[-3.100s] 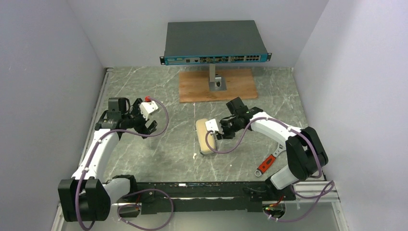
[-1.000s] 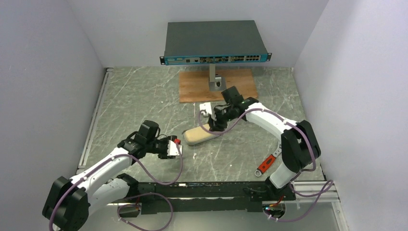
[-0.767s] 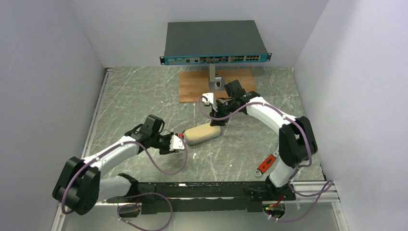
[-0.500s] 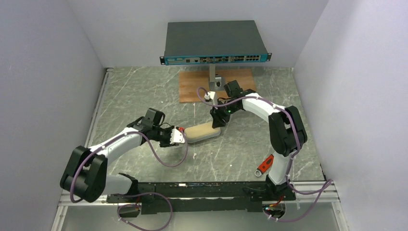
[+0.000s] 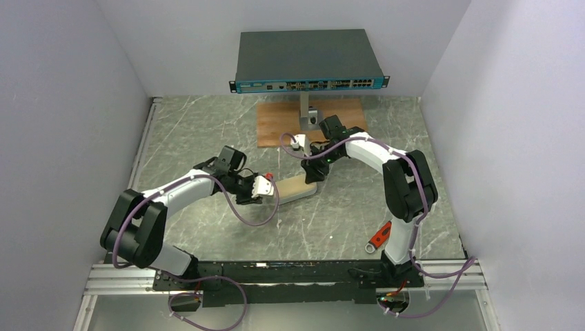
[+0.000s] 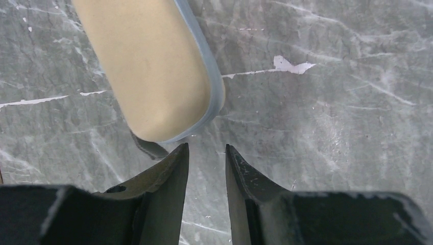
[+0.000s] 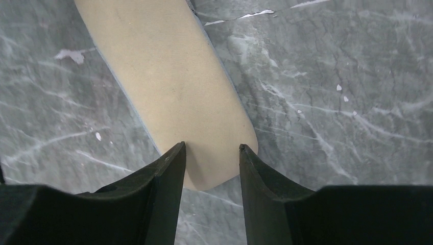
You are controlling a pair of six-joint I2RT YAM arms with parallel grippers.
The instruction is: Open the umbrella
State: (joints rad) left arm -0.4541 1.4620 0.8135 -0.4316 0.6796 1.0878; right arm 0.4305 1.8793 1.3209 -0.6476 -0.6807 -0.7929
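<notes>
The umbrella itself is hidden from every view. A cream oval clamshell case [image 5: 293,189] lies crosswise in the middle of the table, shut. My left gripper [image 5: 265,186] is at its left end. In the left wrist view the case's rounded end [image 6: 148,66] lies just past the left fingertip, and the left gripper [image 6: 207,148] is open with a narrow gap and only table between the jaws. My right gripper [image 5: 312,174] stands over the right end. In the right wrist view the right gripper [image 7: 212,147] is open, its fingertips set over the top of the case [image 7: 173,76].
A network switch [image 5: 308,61] sits on a post over a wooden board [image 5: 310,123] at the back. A red-handled tool [image 5: 380,236] lies front right by the right arm's base. A dark tab [image 6: 148,148] pokes out under the case's end.
The left arm swung in from the far left to the case's left end and its jaws narrowed. The right gripper turned the case from lengthwise to crosswise and stays at its right end.
</notes>
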